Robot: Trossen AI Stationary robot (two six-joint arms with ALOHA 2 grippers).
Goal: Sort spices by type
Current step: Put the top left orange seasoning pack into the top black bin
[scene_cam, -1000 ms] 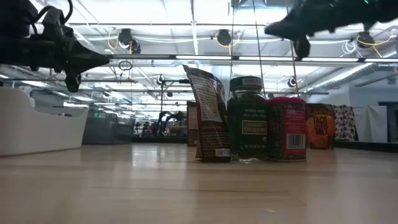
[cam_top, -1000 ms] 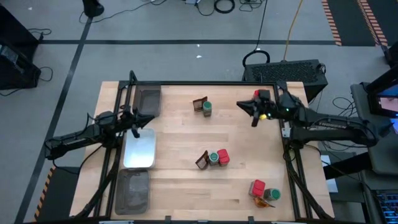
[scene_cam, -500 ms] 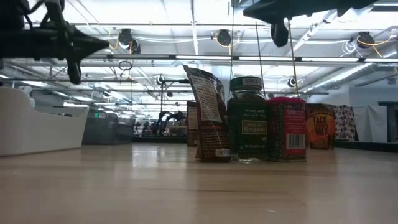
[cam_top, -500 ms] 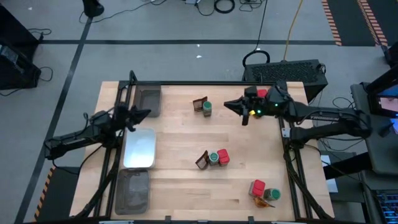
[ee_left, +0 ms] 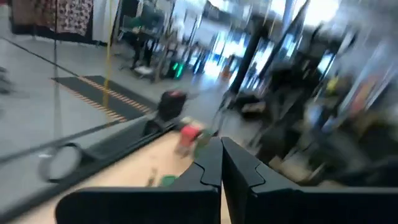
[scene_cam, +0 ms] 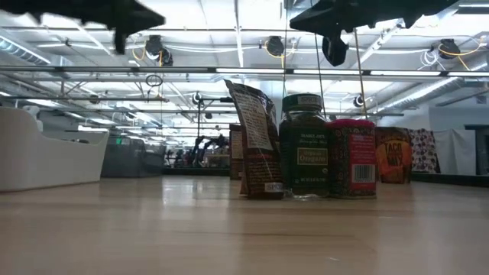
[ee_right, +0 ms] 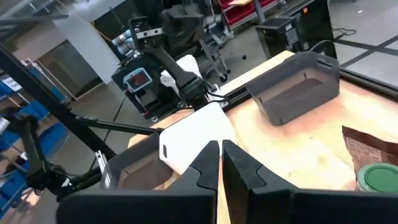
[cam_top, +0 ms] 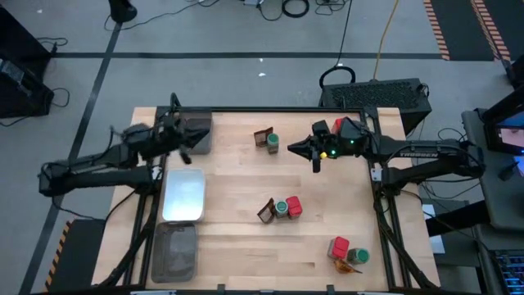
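Note:
Three clusters of spices stand upright on the wooden table. At the far side, a brown sachet (cam_top: 262, 137) is next to a green-lidded jar (cam_top: 272, 143). In the middle are a sachet (cam_top: 266, 212), a jar (cam_top: 282, 208) and a red packet (cam_top: 294, 206). Near the right corner are a red packet (cam_top: 339, 246), a jar (cam_top: 358, 256) and an orange sachet (cam_top: 350, 267). Another red packet (cam_top: 342, 124) shows behind the right arm. My left gripper (cam_top: 187, 147) hovers shut by the far grey tray (cam_top: 196, 131). My right gripper (cam_top: 299, 148) hovers shut, right of the far cluster.
Three trays line the table's left side: the far grey one, a pale one (cam_top: 183, 195) in the middle and a grey one (cam_top: 174, 250) near. A black frame borders the table. Bare wood lies between the clusters.
My left gripper has risen and swung from above the pale tray toward the far edge, reaching the far grey tray. My right gripper has moved toward the table's left, closer to the far jar and sachet. No spice has moved.

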